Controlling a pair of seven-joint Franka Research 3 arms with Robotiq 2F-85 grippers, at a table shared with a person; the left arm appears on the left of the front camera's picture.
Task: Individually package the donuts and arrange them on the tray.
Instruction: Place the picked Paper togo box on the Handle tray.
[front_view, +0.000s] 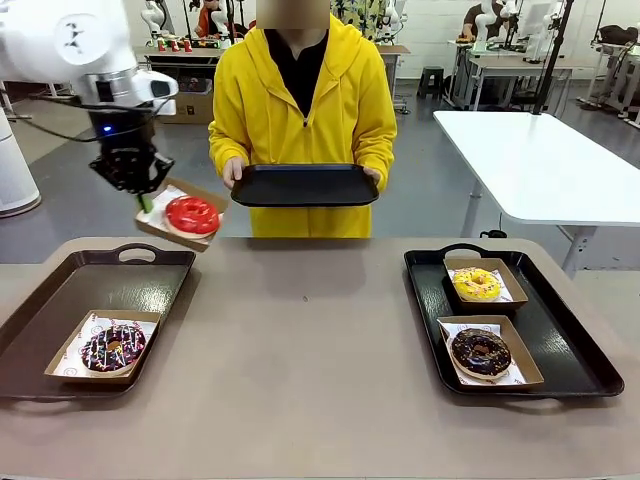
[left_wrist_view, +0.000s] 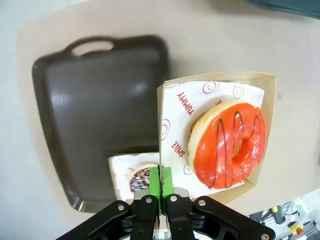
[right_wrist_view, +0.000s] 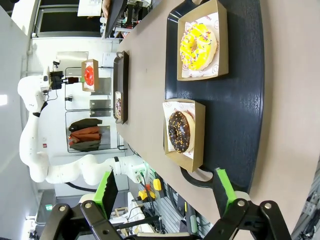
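The red-iced donut (front_view: 192, 214) (left_wrist_view: 227, 145) lies in a small cardboard box (front_view: 205, 190) (left_wrist_view: 215, 92) held in the air above the table's far left. My left gripper (front_view: 146, 203) (left_wrist_view: 161, 184) is shut on that box's edge. A person across the table holds an empty black tray (front_view: 305, 185) in both hands. The sprinkled chocolate donut (front_view: 112, 346) (left_wrist_view: 140, 178) sits boxed on the brown tray (front_view: 60, 300) (left_wrist_view: 95, 100). The yellow donut (front_view: 477, 283) (right_wrist_view: 198, 46) and dark chocolate donut (front_view: 481, 352) (right_wrist_view: 180, 131) sit boxed on the right black tray (front_view: 570, 350) (right_wrist_view: 240, 100). My right gripper (right_wrist_view: 164, 175) is open above that tray's near end.
The tan table (front_view: 310, 360) is bare between the two trays. The brown tray's far half is free. A white table (front_view: 540, 160) stands behind at the right. In the right wrist view the left arm (right_wrist_view: 35, 125) shows far off with the red donut's box.
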